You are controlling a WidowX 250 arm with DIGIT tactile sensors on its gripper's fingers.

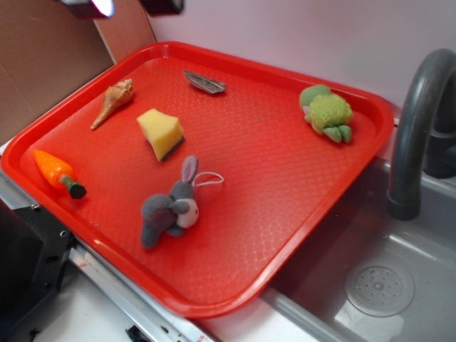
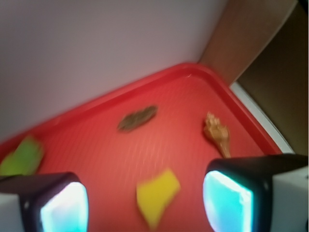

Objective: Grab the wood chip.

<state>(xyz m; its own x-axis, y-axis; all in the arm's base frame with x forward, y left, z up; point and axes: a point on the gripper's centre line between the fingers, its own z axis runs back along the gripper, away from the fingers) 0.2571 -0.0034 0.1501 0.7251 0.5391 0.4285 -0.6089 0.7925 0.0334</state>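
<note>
The wood chip (image 1: 204,83) is a small grey-brown sliver with dark streaks, lying flat near the far rim of the red tray (image 1: 285,235). In the wrist view the wood chip (image 2: 137,118) lies ahead of the jaws, well beyond them. My gripper (image 2: 145,203) hangs high above the tray, open, with nothing held between its two pads; the yellow sponge (image 2: 157,195) shows on the tray far below the gap. In the exterior view only the fingertips (image 1: 92,7) show at the top left edge.
On the tray lie a tan seashell (image 1: 114,101), a yellow sponge (image 1: 161,132), a toy carrot (image 1: 58,172), a grey plush rabbit (image 1: 171,206) and a green plush turtle (image 1: 326,112). A grey faucet (image 1: 417,121) and sink (image 1: 377,285) stand right of the tray.
</note>
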